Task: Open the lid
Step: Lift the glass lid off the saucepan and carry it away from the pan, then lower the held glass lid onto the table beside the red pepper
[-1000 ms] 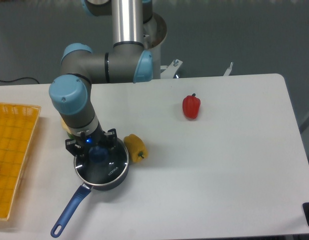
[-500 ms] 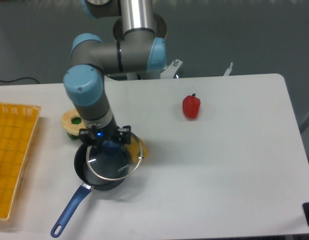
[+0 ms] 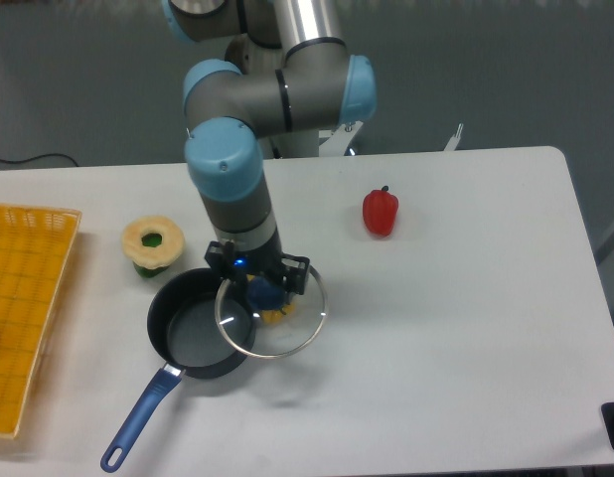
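Whereas the lid sat over the saucepan a second ago, it now hangs right of it, overlapping only the right rim; end effector clamped on its blue knob; pan interior exposed; white worktop carries red pepper, yellow basket; grey wall behind.
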Controlling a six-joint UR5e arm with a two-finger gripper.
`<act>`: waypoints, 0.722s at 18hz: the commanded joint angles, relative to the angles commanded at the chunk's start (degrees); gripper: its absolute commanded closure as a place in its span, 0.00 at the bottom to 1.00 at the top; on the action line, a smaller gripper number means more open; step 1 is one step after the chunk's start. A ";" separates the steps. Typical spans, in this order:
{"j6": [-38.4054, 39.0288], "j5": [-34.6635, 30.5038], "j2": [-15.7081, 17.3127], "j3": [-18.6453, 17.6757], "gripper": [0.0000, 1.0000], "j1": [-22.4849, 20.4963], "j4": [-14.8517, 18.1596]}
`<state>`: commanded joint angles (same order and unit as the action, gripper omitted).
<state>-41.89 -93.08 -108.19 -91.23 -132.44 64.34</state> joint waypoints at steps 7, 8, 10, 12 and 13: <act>-17.08 0.00 -3.07 0.00 0.31 -3.87 -0.35; -18.13 0.00 -3.34 0.00 0.31 -4.48 -0.53; -20.42 0.00 -4.13 0.00 0.31 -5.54 -0.53; -21.39 0.26 -4.13 0.00 0.31 -6.59 -0.53; -22.00 0.26 -4.13 -0.09 0.31 -7.38 -0.53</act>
<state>-63.89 -92.81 -112.32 -91.32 -139.83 63.81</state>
